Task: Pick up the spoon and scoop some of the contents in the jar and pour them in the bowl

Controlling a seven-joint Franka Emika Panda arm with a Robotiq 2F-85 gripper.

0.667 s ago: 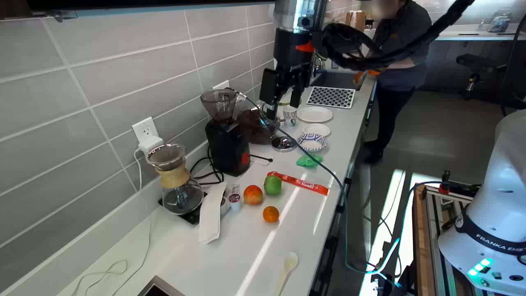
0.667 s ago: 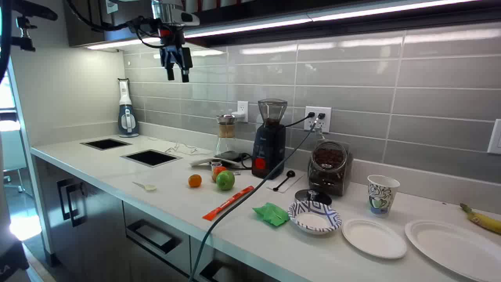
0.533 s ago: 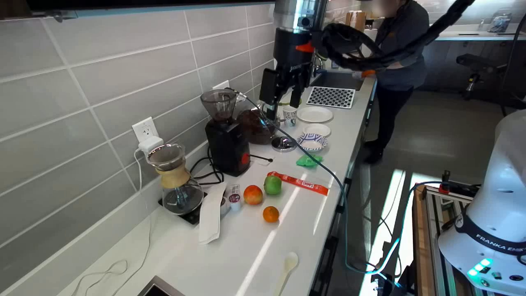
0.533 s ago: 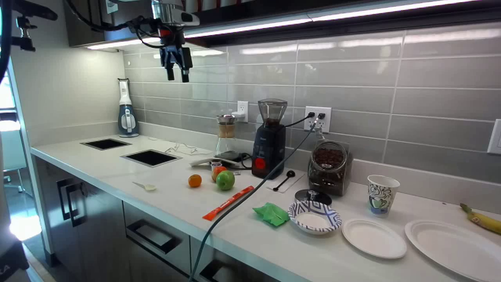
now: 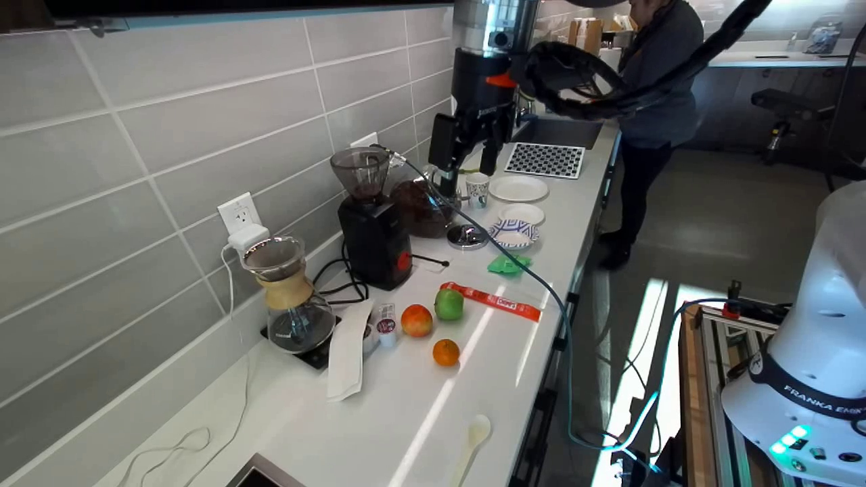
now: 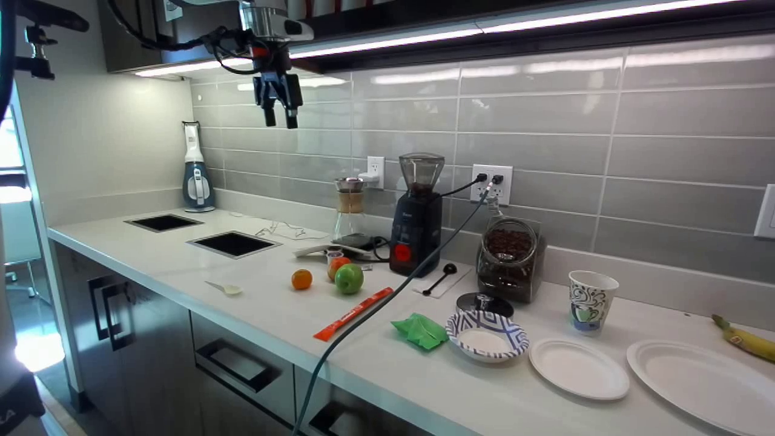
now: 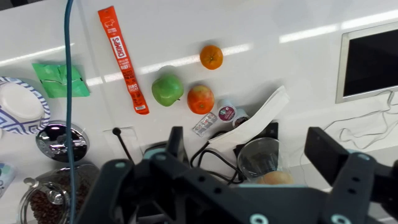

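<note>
While the jaws gape, a red packet (image 7: 123, 60) reads CHOMPS

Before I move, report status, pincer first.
Pincer open, empty, above counter. Black spoon, pale spoon both unheld. Possible snag: cable running across counter near jar.

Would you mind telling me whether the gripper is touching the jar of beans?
Apart. An exterior view shows it plainly: the gripper hangs high above the counter, with tiled wall visible between it and the jar of beans.
</note>
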